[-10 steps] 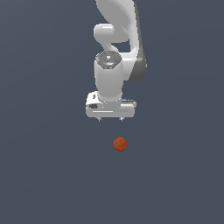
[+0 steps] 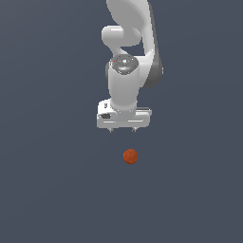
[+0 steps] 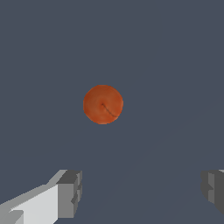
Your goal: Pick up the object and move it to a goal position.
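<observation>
Since the earlier exterior pic the arm had barely shifted; gripper (image 2: pixel 123 129) sat a touch further right in the frame, approx. the same pose otherwise; ball (image 2: pixel 130 156) lay where it was, no roll seen.

Gripper pointed straight down, white body w/ two short dark fingertips (image 2: pixel 134 128) poking out under it; jaws stood wide apart, nothing between them, nothing touched; wrist view confirmed it: one grey finger pad (image 3: pixel 70 194) at one edge, the other at the opposite edge, bare surface in the gap; gap clearly wider than the ball.

Ball (image 3: pixel 103 104) was small, orange-red, slightly mottled, w/ a thin dark line across it in the wrist view; it rested on the flat dark blue-grey surface (image 2: pixel 52 190), apart from the gripper, below it in the exterior view and a bit toward the exterior view's right of the gripper's mid-line; in the wrist view it sat ahead of the pads, not between them.
</observation>
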`<move>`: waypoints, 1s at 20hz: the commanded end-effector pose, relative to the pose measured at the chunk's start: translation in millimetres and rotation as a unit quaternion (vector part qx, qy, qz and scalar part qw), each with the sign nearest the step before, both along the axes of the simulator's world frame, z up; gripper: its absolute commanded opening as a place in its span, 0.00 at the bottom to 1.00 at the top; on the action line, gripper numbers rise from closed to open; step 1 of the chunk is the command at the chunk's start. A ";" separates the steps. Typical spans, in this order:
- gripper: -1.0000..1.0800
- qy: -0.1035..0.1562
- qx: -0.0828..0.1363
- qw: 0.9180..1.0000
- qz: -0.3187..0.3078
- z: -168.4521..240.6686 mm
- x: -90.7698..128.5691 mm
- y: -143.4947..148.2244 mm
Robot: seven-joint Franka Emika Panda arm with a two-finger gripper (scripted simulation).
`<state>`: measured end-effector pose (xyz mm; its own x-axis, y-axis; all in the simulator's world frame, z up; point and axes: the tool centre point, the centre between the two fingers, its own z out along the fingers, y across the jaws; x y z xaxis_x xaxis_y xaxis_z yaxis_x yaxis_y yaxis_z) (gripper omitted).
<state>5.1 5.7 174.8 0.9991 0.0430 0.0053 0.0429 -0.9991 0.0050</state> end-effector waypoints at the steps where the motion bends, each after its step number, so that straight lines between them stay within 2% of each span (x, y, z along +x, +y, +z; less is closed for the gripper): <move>1: 0.96 0.000 -0.002 1.000 0.007 0.8 0.6 2.1; 10: 0.96 0.000 0.000 1.000 -0.018 -4.4 5.3 3.8; 20: 0.96 0.001 0.003 0.994 -0.105 -24.3 22.9 13.2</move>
